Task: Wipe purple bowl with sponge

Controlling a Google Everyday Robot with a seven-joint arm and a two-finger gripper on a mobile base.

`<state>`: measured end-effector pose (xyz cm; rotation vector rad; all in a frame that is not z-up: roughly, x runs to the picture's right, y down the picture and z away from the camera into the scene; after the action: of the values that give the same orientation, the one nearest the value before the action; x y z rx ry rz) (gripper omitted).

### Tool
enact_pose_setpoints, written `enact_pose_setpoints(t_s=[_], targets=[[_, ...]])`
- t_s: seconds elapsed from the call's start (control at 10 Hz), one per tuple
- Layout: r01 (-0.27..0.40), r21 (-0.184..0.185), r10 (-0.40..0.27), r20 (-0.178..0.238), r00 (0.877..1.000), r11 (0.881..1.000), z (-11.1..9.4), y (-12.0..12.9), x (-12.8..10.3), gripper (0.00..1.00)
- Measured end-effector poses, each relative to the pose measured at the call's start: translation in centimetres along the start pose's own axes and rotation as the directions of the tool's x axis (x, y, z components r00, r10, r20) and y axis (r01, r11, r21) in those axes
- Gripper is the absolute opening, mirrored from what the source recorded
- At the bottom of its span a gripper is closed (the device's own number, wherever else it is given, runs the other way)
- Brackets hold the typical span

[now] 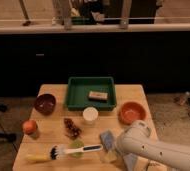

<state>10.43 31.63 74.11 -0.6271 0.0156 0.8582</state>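
The purple bowl (45,103) sits on the left side of the wooden table (52,121), dark maroon and upright. The sponge (107,139), a small blue-grey pad, lies near the table's front right. The white elbow of my arm (139,141) reaches in from the lower right and covers the sponge's right edge. My gripper is hidden behind this white arm link, low at the front right, far from the purple bowl. Nothing shows as held.
A green tray (73,95) at the table's back holds a tan block (97,95). An orange bowl (132,112) stands right of it. A white cup (90,114), a dark brown clump (71,128), an orange object (30,127) and a dish brush (70,150) lie nearer the front.
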Motion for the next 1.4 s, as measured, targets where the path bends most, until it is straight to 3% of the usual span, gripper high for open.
enact_pose_setpoints(t_s=[0.6,0.9,1.1,1.2,1.4], targets=[[-0.120,0.055,0.119,0.019,0.993,0.991,1.3,-0.3,0.1,0.80],[-0.123,0.049,0.122,0.020,0.992,0.991,2.1,-0.2,0.0,0.80],[-0.087,0.035,0.086,0.025,0.996,0.996,2.6,0.1,-0.6,0.80],[-0.058,0.027,0.057,0.033,0.998,0.998,2.8,0.3,-0.9,0.76],[-0.018,0.005,0.018,0.050,0.999,1.000,3.0,0.6,-1.4,0.58]])
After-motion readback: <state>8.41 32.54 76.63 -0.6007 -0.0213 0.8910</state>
